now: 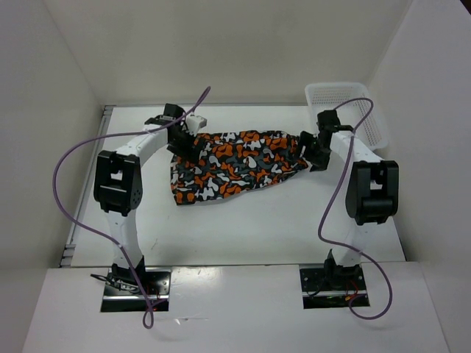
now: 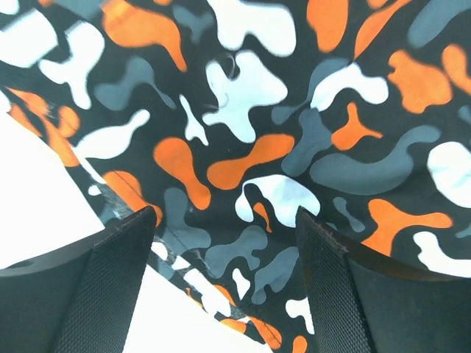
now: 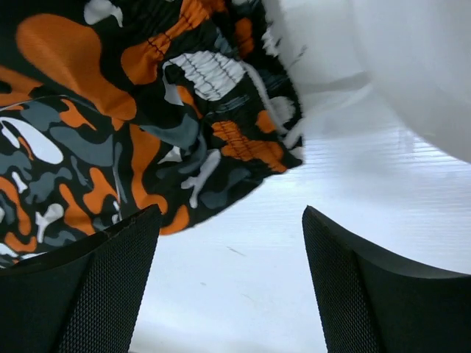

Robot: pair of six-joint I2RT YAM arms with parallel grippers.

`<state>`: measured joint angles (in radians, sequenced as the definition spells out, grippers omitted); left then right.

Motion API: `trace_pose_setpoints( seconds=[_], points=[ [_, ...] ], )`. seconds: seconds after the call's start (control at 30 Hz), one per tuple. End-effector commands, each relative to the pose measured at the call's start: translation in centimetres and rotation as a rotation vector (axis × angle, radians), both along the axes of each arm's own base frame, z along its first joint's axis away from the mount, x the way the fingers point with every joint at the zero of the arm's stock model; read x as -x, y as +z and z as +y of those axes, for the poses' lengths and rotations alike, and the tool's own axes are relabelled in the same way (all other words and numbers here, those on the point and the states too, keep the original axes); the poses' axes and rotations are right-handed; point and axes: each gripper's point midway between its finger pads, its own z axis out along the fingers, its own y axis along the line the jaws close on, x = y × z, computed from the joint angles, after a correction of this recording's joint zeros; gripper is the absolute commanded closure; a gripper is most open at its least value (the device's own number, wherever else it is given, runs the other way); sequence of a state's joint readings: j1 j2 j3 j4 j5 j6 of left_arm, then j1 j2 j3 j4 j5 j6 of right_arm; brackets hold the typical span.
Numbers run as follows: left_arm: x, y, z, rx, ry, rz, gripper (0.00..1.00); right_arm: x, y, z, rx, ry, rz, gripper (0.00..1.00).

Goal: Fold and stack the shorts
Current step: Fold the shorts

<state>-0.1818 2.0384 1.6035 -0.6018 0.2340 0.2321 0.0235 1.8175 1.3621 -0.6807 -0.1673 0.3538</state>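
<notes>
While left tool (image 2: pixel 227 215) gapes, shorts (image 2: pixel 243 88) lie beneath.

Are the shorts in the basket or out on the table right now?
Out. The shorts lie on the table; the basket stands past their right end.

Count: one pair of shorts (image 1: pixel 235 165), one basket (image 1: pixel 346 110) off its right end. Two grippers: left gripper (image 2: pixel 227 215) at the shorts' left end, right gripper (image 3: pixel 229 213) at the right end. Two purple cables (image 1: pixel 321 220), one either side of the shorts.
</notes>
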Motion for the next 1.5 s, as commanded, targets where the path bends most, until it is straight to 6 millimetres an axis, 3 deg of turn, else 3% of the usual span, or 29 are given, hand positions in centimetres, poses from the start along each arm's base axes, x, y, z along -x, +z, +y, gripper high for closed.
trace_pose_setpoints(
  seconds=[0.0, 0.2, 0.33, 0.53, 0.7, 0.77, 0.9, 1.03, 1.17, 1.33, 1.47],
  points=[
    [-0.6, 3.9, -0.3, 0.033, -0.001, -0.056, 0.15, -1.0, -0.3, 2.9, -0.123, -0.026, 0.002, 0.17],
    [-0.5, 3.5, 1.0, 0.005, 0.020, -0.034, 0.13, -2.3, -2.5, 2.4, -0.107, -0.114, 0.040, 0.17],
    [-0.3, 2.8, 1.5, 0.005, 0.037, -0.013, 0.13, -2.7, -4.9, 0.3, 0.003, -0.212, 0.079, 0.21],
    [-0.1, 1.2, 2.0, -0.001, 0.048, 0.026, 0.12, -4.3, -5.5, -1.6, 0.097, -0.292, 0.059, 0.28],
    [-0.1, 0.7, 2.4, -0.003, 0.057, 0.037, 0.12, -3.2, -6.4, -2.5, 0.151, -0.297, 0.087, 0.60],
    [-0.3, 0.6, 2.4, -0.003, 0.057, 0.037, 0.12, -3.0, -5.4, -2.7, 0.160, -0.291, 0.065, 0.77],
    [-0.3, 0.6, 2.4, -0.003, 0.057, 0.037, 0.12, -1.9, -3.8, -2.8, 0.164, -0.275, 0.042, 0.94],
    [0.1, 0.0, 2.1, 0.013, 0.048, 0.052, 0.12, -0.1, -2.9, -2.8, 0.161, -0.251, 0.035, 0.98],
    [0.6, -0.1, 2.0, 0.024, 0.052, 0.059, 0.12, 0.3, -1.3, -3.1, 0.178, -0.222, -0.024, 1.00],
    [1.1, -0.2, 1.7, 0.021, 0.035, 0.052, 0.11, -1.3, 2.3, -3.7, 0.216, -0.168, -0.175, 1.00],
    [1.7, -0.4, 0.1, 0.048, 0.007, 0.063, 0.11, -1.4, 3.4, -3.0, 0.273, -0.075, -0.229, 1.00]
  ],
)
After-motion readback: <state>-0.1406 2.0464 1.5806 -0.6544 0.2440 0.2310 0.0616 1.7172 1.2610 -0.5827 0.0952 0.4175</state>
